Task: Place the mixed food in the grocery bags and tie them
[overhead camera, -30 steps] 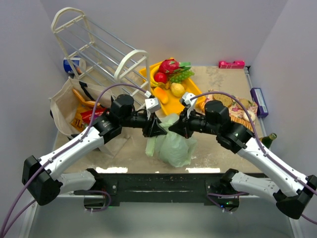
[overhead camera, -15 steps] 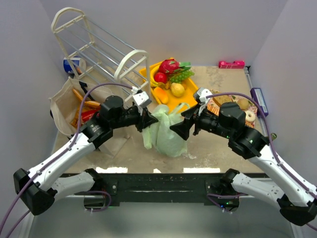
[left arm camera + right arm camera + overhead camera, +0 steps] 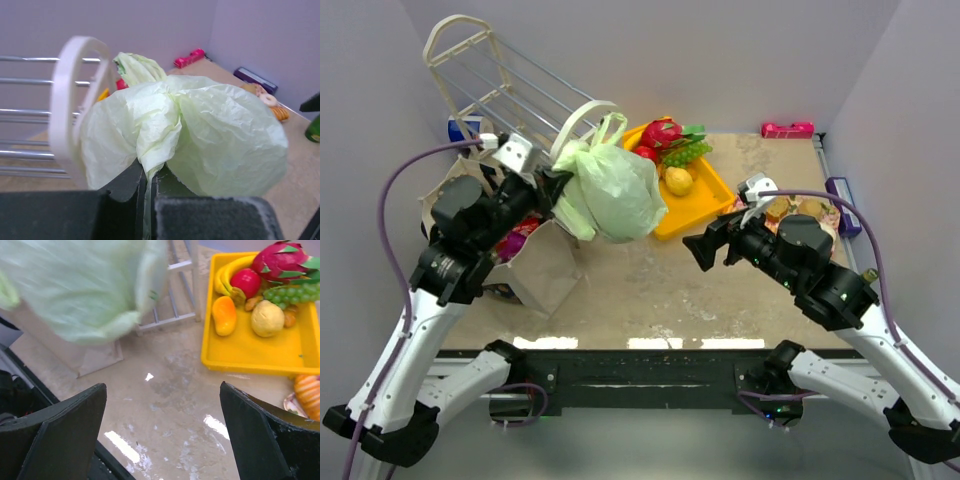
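Observation:
The pale-green plastic grocery bag [image 3: 615,195] hangs full in the air, its neck bunched and one handle loop sticking up. My left gripper [image 3: 558,190] is shut on the bag's gathered plastic [image 3: 150,150], holding it beside the white rack and above the beige tote [image 3: 542,282]. Red and orange packets [image 3: 515,240] show inside the tote. My right gripper [image 3: 701,250] stands open over bare table, right of the bag and apart from it; nothing lies between its fingers [image 3: 75,425]. Toy fruits [image 3: 267,317] lie in the yellow tray [image 3: 250,352].
A white wire rack [image 3: 510,90] leans at the back left, close to the hanging bag. The yellow tray [image 3: 698,212] sits at the back centre. A plate of pastries [image 3: 810,215], a purple box [image 3: 842,205], a green bottle [image 3: 865,280] and a pink object [image 3: 787,129] are on the right.
The right gripper let go of the green bag, opened wide and drew back to the right. The left arm lifted the bag off the table, up and to the left, toward the rack and tote.

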`<action>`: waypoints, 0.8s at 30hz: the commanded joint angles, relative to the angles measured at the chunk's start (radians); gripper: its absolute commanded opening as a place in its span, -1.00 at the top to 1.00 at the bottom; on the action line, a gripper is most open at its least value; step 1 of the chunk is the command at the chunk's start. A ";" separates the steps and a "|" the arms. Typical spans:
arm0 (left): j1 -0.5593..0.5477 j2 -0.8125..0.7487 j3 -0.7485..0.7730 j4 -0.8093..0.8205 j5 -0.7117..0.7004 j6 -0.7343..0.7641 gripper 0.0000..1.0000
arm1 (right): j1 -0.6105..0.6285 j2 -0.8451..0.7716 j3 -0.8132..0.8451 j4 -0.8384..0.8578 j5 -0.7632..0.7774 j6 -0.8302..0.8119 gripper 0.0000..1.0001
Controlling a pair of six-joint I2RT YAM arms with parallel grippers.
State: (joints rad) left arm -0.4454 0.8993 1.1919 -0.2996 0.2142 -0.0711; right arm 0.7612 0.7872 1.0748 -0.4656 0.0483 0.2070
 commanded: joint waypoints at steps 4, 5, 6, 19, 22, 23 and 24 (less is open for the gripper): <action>0.063 -0.020 0.198 -0.055 -0.283 0.040 1.00 | 0.004 -0.009 -0.016 -0.054 0.199 0.042 -0.97; 0.063 -0.029 0.207 -0.062 -0.311 0.040 1.00 | 0.004 -0.012 -0.022 -0.059 0.205 0.048 -0.97; 0.063 -0.037 0.218 -0.071 -0.375 0.051 1.00 | 0.004 -0.016 -0.024 -0.065 0.214 0.052 -0.97; 0.063 -0.023 0.225 -0.102 -0.621 0.113 1.00 | 0.004 -0.022 -0.042 -0.067 0.220 0.077 -0.97; 0.063 -0.028 0.218 -0.079 -0.615 0.108 1.00 | 0.004 -0.026 -0.042 -0.076 0.229 0.081 -0.97; 0.065 -0.031 0.213 -0.073 -0.628 0.114 1.00 | 0.004 -0.031 -0.042 -0.079 0.240 0.081 -0.97; 0.065 -0.030 0.212 -0.069 -0.674 0.134 1.00 | 0.004 -0.032 -0.042 -0.084 0.242 0.084 -0.97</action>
State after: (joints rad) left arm -0.3866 0.8833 1.3750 -0.4725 -0.3798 0.0238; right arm 0.7612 0.7746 1.0359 -0.5407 0.2489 0.2722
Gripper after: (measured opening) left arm 0.045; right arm 0.986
